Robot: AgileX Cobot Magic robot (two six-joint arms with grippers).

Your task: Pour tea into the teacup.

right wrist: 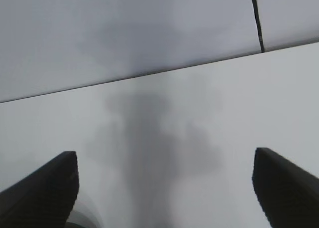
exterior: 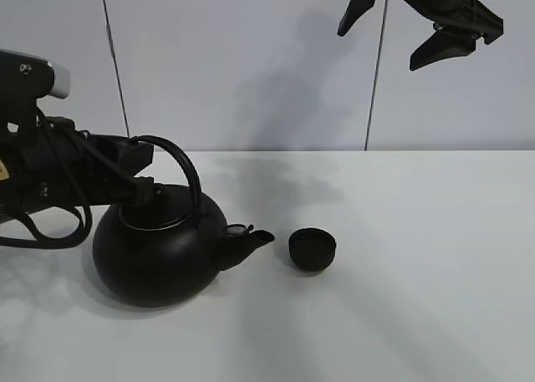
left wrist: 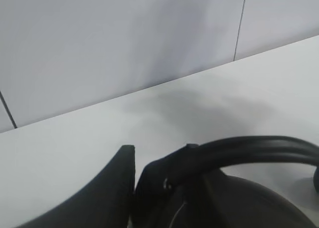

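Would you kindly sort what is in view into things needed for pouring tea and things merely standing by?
Needed for the job:
- kettle, upright on the table
- teacup, just beyond the spout
- left gripper, at the kettle's handle

Standing by:
- right gripper, raised, jaws open, empty
- white table

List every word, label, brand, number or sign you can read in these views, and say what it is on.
None can be read. The kettle, the teacup, the table and the wall panels show no lettering. A small yellowish patch on the left arm is too blurred to tell.
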